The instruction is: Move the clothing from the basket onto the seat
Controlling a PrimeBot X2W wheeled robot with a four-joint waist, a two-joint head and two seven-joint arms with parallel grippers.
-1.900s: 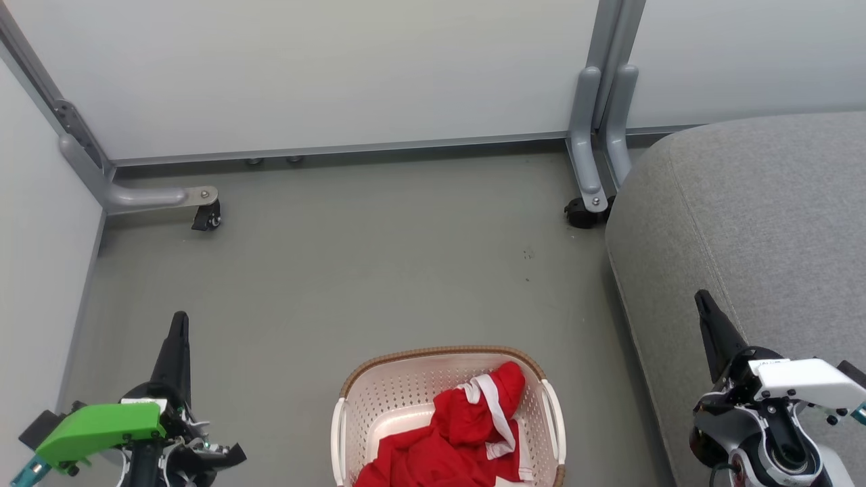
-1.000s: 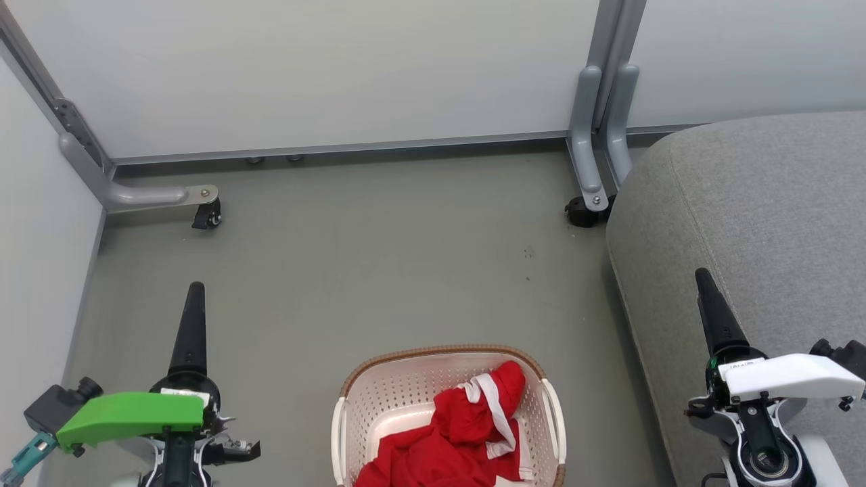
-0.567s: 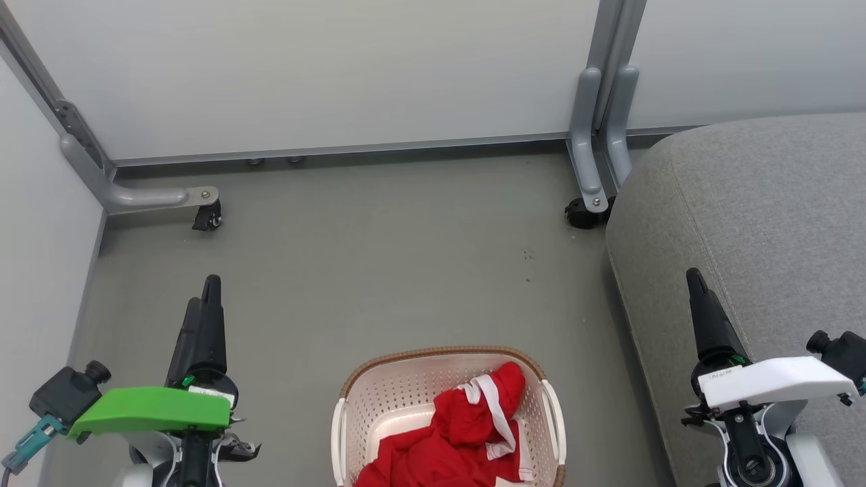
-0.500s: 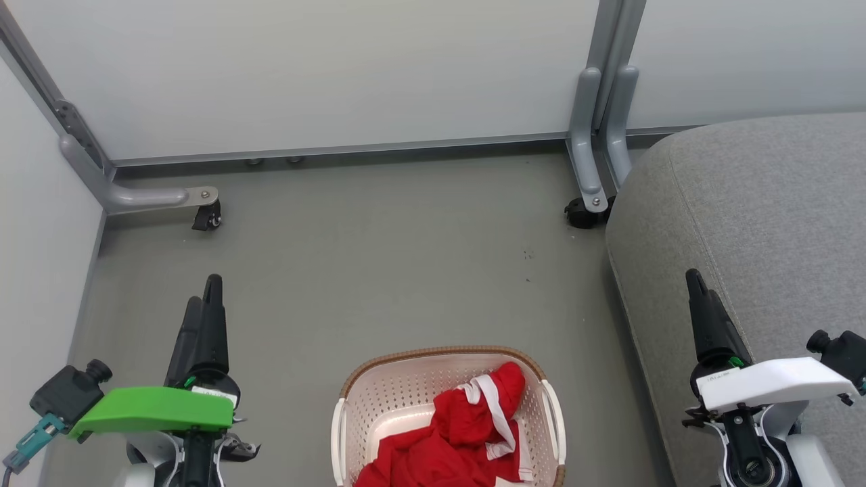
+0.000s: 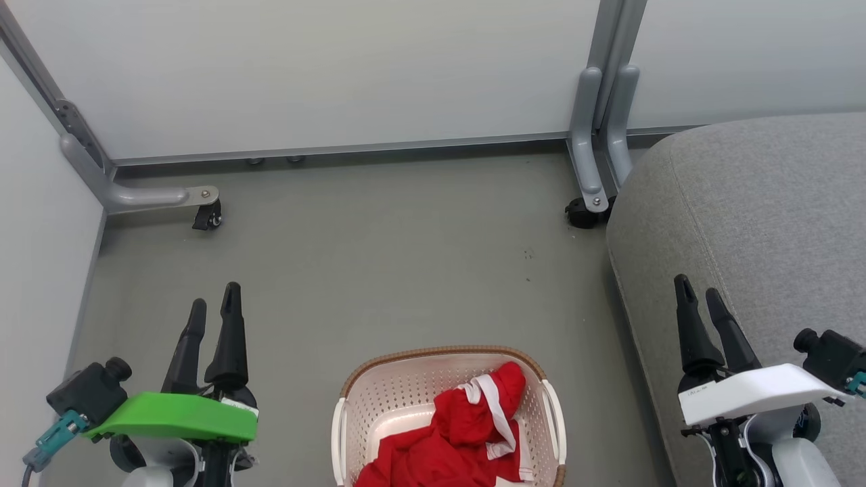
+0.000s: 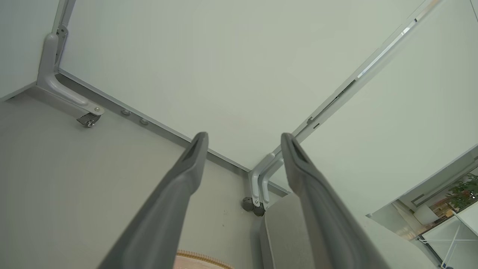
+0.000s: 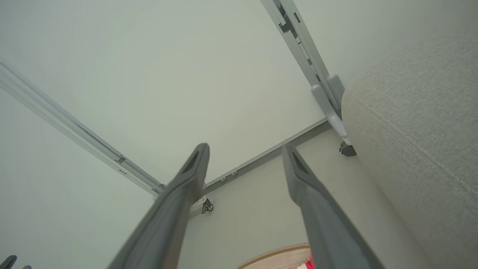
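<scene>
While our left gripper point(image 5: 215, 296) and right gripper point(image 5: 695, 285) hung spread, the clothing point(image 5: 453, 439) lay between them in the basket point(image 5: 440, 352), about midway.

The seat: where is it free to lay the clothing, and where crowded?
The seat is bare on top, from its rounded left edge to the wall; the right gripper stands by its near edge. The floor beyond the basket is bare. Crowded: the basket, holding the clothing.

Grey-green floor point(image 5: 379, 257): cream basket point(image 5: 443, 351) at near edge, grey seat point(image 5: 764, 203) along the right with a gap between, left partition foot point(image 5: 159, 197) and right partition foot point(image 5: 587, 169) on casters by the back panels.
</scene>
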